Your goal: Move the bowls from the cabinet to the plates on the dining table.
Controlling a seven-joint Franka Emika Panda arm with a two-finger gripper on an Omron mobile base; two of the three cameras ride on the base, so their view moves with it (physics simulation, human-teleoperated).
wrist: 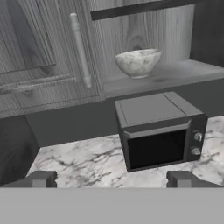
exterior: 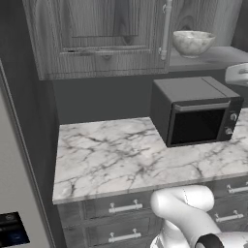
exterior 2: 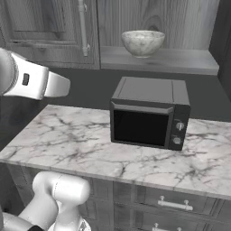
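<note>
A white marble-look bowl stands upright on the open shelf of the grey wood-grain cabinet, just right of a shut door with a long silver handle. My gripper is open, its dark fingertips far apart with nothing between them. It hangs in front of the counter, well short of the bowl and lower than it. The plates and the dining table are out of view.
A black microwave sits on the marble counter directly under the bowl's shelf. Grey drawers run below the counter. A tall pale panel stands at the left.
</note>
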